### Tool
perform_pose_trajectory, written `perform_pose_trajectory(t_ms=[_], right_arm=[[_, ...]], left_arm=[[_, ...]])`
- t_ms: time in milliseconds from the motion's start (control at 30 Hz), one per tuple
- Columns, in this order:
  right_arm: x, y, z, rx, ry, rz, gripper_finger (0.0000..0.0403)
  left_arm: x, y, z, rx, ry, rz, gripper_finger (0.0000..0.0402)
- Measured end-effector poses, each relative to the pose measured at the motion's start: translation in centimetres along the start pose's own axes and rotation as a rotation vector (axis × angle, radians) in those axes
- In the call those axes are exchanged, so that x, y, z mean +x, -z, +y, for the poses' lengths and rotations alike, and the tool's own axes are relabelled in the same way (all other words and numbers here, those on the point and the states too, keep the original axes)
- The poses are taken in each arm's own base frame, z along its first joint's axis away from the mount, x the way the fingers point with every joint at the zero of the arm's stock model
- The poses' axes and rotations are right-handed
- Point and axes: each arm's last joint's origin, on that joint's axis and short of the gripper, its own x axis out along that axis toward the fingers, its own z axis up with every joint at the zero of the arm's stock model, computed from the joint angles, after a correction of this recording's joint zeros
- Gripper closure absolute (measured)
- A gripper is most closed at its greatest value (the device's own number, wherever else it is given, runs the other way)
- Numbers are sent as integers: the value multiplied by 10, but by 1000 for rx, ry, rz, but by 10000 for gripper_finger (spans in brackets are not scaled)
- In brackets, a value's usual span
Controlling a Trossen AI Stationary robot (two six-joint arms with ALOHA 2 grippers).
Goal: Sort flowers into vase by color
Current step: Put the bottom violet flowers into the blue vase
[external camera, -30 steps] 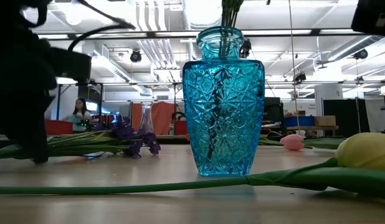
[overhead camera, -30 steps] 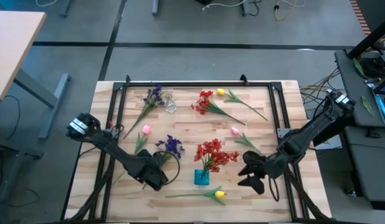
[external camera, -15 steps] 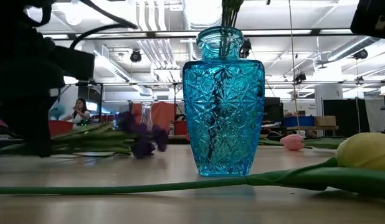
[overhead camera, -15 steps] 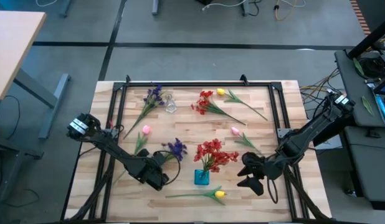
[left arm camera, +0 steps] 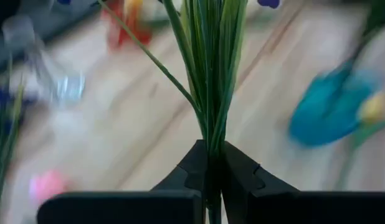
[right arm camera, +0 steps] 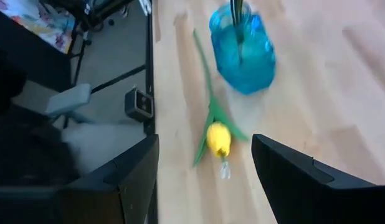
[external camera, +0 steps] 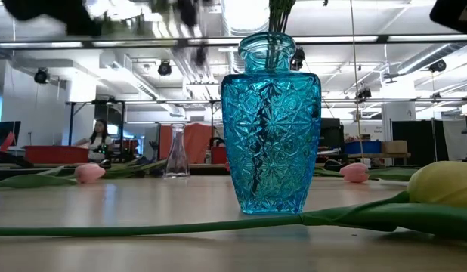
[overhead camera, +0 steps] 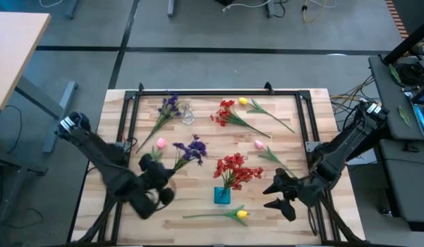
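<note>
With my left jaws (left arm camera: 208, 180) pinched tight on the purple cluster's stems (left arm camera: 208, 74), the bunch is off the bench, blooms (overhead camera: 191, 148) hanging over the middle, stems running back toward the front-left corner where the left gripper (overhead camera: 154, 180) sits. Long axis slants from that corner toward the centre.

The clear vase (overhead camera: 188, 114) stands near the back edge, left of centre, with the other purple cluster (overhead camera: 169, 104) lying just beside it. So the target lies beyond the bloom end, toward the back edge. My guess: I'd have to swing the stems downward and carry the bunch back there. Left arm is clearly the nearer one.

The blue vase (overhead camera: 222, 195) near the front edge already holds red flowers (overhead camera: 232, 168); not the place for purple.

Right jaws (overhead camera: 282, 201) are spread wide, holding nothing, hovering near the front-right part of the bench, close to the yellow tulip (right arm camera: 218, 138) lying at the front edge.
</note>
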Motion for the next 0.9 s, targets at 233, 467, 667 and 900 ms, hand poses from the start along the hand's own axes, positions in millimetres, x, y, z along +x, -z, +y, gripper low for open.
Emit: perform_pose_trajectory(t_ms=[233, 467, 667, 900], right_arm=[[-6, 4, 13, -131, -30, -133, 161], [-4, -9, 33, -397, -144, -330, 163], [3, -21, 59, -606, -159, -438, 168], [23, -33, 100, -719, -156, -463, 168]], left_arm=[[-61, 6, 4, 67, 162, -346, 397], [-69, 28, -39, 252, 234, -499, 397], [-60, 16, -91, 509, 556, -554, 396], [-47, 1, -113, 574, 726, -757, 396]])
